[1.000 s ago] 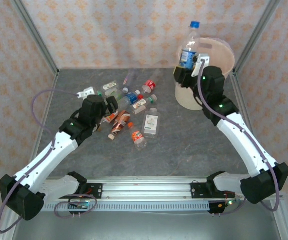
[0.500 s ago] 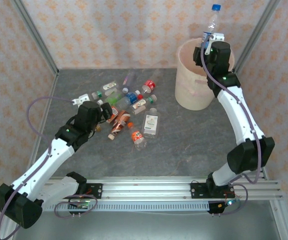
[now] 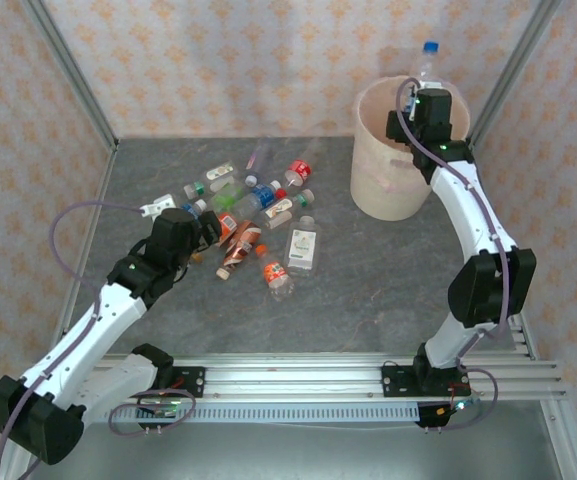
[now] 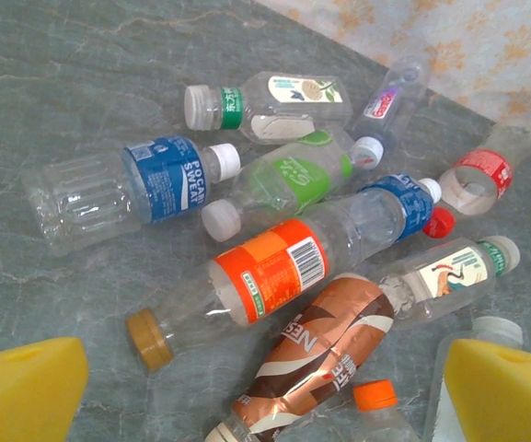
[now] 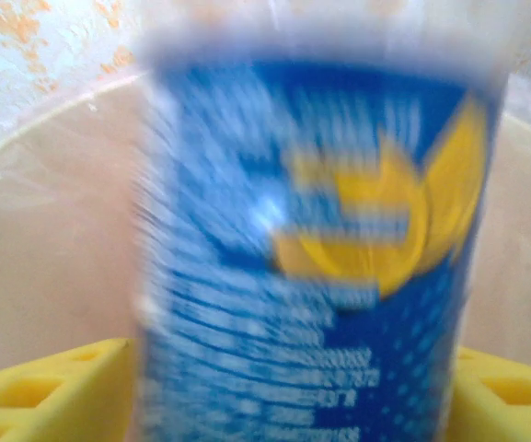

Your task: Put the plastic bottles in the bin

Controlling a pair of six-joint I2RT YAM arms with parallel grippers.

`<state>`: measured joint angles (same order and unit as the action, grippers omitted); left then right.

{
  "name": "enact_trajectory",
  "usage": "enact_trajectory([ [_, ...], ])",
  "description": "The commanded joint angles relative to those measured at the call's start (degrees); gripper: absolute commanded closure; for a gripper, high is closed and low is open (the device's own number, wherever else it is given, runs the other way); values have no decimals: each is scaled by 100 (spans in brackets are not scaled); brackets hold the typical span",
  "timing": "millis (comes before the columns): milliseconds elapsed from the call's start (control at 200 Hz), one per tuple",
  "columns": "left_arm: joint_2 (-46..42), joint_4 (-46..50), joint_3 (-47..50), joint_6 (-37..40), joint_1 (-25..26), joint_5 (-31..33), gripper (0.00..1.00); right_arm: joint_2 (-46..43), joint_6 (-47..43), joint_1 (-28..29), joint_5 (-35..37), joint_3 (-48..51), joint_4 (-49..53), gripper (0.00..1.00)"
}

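Observation:
Several plastic bottles [image 3: 258,215] lie in a pile on the grey table, left of centre. My left gripper [image 3: 208,228] hovers open at the pile's near left edge. In the left wrist view its yellow fingertips [image 4: 26,391] flank a brown-labelled bottle [image 4: 325,354], with an orange-labelled bottle [image 4: 265,272] and a blue-labelled one [image 4: 145,180] beyond. My right gripper [image 3: 418,100] is over the pale pinkish bin [image 3: 388,190] at the back right. A blue-labelled bottle [image 5: 320,249], cap up [image 3: 430,47], streaks between its parted fingers [image 5: 44,391] above the bin's inside [image 5: 53,230].
Metal frame posts [image 3: 78,90] and patterned walls close in the table at the left, back and right. A rail [image 3: 298,385] runs along the near edge between the arm bases. Bare table [image 3: 388,280] stretches between the pile and the bin.
My right arm carried the blue-labelled bottle from the bin's front to above its rim, then the jaws opened and the bottle sank lower. My left gripper drew back slightly toward the pile's near left.

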<state>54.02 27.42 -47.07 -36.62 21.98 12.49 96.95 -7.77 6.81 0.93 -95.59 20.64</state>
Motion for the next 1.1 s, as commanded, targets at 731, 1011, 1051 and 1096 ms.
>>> enact_trajectory([
  [731, 691, 504, 78, -308, -181, 52, 0, -1520, 1184, 125, -1040, 308, 114, 1],
  [1011, 863, 221, 141, -410, -185, -6, 0, -2317, 1671, 849, -1590, 1015, 68, 1],
  [1051, 827, 83, 194, -422, -185, -67, 0, -2377, 1689, 998, -1728, 1101, 138, 1],
  [1096, 787, -12, 237, -470, -185, -105, 0, -2415, 1707, 1175, -1813, 1203, 230, 1],
])
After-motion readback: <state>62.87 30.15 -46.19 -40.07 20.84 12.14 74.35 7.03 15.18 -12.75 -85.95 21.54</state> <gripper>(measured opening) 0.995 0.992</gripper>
